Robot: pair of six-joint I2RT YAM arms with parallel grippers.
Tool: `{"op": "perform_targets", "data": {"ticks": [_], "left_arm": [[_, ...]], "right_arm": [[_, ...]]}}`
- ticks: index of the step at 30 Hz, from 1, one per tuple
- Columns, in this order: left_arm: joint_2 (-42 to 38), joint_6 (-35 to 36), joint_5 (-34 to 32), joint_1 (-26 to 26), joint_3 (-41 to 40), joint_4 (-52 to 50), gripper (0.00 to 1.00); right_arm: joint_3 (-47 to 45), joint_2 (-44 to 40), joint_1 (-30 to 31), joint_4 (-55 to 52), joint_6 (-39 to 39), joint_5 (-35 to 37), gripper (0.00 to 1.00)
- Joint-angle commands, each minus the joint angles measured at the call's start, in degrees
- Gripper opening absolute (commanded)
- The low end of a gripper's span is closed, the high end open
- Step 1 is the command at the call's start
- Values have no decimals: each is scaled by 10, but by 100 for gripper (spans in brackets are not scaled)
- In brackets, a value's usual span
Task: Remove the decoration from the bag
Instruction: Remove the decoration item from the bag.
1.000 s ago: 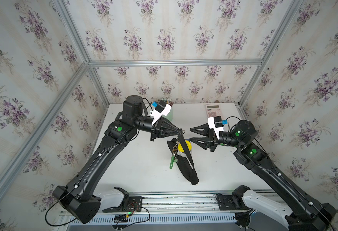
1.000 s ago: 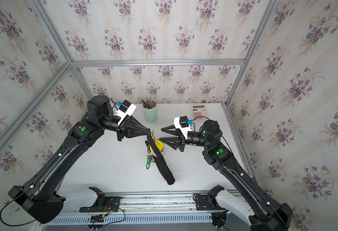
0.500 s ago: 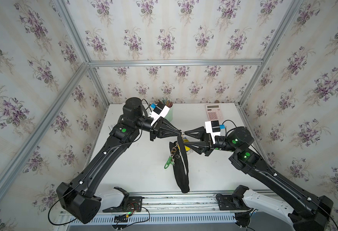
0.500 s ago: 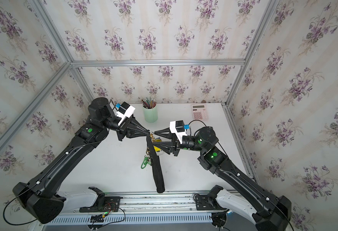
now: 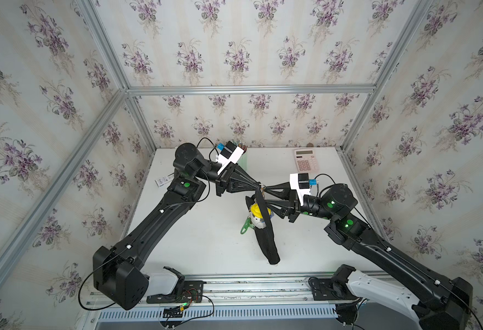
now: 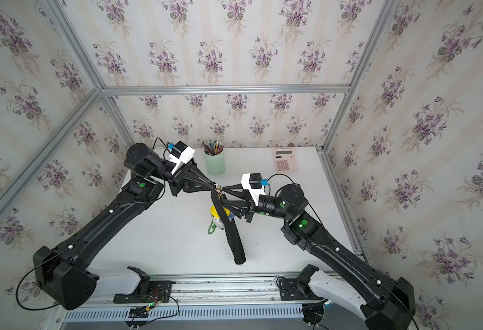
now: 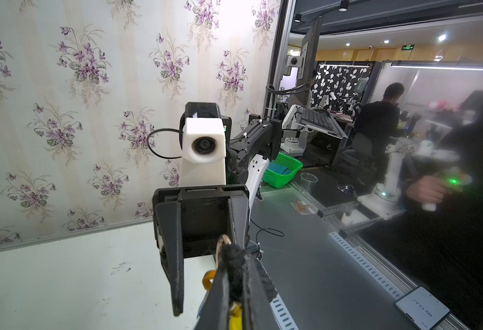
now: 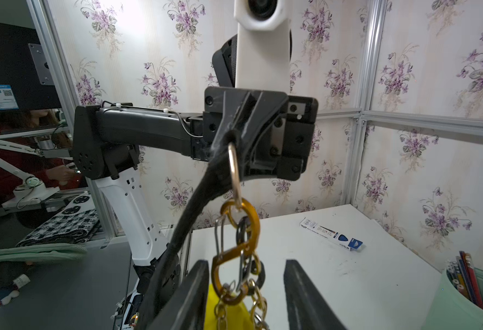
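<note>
**A:** Start at the bottom. What lies farthest below the grippers?

**B:** The lower end of the black bag [image 5: 268, 245]. It hangs down from the left gripper [image 5: 259, 187], and in both top views its tip hangs free above the white table [image 5: 206, 243].

**A:** Where is the decoration?

**B:** The decoration [image 5: 244, 228] hangs beside the bag. Its green cord loop is below the right gripper [image 5: 264, 195] and lower than the plush charm [image 5: 255, 212]. The charm, with its yellow top, sits just under that gripper's lower finger.

**A:** And the top end of the decoration?

**B:** In the right wrist view its orange clasp [image 8: 255, 228] hangs from a pale metal ring [image 8: 234, 174]. The ring comes out of the bag's strap end, right at the left gripper's tips.

**A:** What is the left gripper doing?

**B:** Its jaws are pressed together on the strap end of the bag and carry its weight.

**A:** And the right gripper?

**B:** It faces the left one, almost tip to tip. Its jaws stand partly apart and hold nothing. The clasp and some gold links hang in the gap between its fingers. I cannot tell whether the clasp touches a finger.

**A:** What is farther back?

**B:** A green pencil cup [image 6: 214, 165] stands behind the left gripper. A pink calculator [image 6: 284, 161] lies behind the right gripper, near the back wall. A small flat box [image 8: 331, 235] lies on the table out past the left arm.
</note>
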Motion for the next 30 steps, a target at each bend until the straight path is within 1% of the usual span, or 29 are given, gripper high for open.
{"op": "perform_targets", "data": {"ticks": [1, 3, 5, 8, 12, 13, 15, 18, 19, 21, 24, 27, 30], "left_arm": [[13, -107, 6, 1, 0, 146, 0], [24, -149, 5, 1, 0, 207, 0], [30, -181, 1, 2, 2, 242, 0], [31, -186, -10, 3, 2, 245, 0], [30, -159, -25, 3, -4, 218, 0], [26, -141, -31, 4, -6, 194, 0], [11, -80, -43, 4, -10, 118, 0], [-23, 54, -76, 3, -11, -36, 0], [-32, 87, -86, 2, -12, -69, 0], [-43, 113, -91, 2, -14, -95, 0], [-36, 92, -78, 1, -12, -83, 0], [-29, 55, -68, 1, -21, -33, 0], [-27, 38, -68, 1, -28, -9, 0]], "right_arm": [[0, -1, 3, 26, 3, -2, 51], [0, -1, 5, 23, 2, 7, 51], [0, -3, 9, 23, 2, 21, 51], [-4, -10, 14, 21, -1, 39, 51], [-3, -15, 16, 14, -2, 68, 51], [-2, -16, 17, 14, 0, 76, 51], [-4, -20, 18, 23, 7, 85, 51], [-9, -22, 24, 40, 14, 95, 51], [-9, -20, 27, 42, 12, 96, 51], [-10, -18, 31, 46, 11, 96, 51], [-10, -15, 31, 57, 12, 80, 51], [-5, -10, 31, 60, 15, 59, 52], [2, -7, 31, 59, 21, 58, 53]]}}
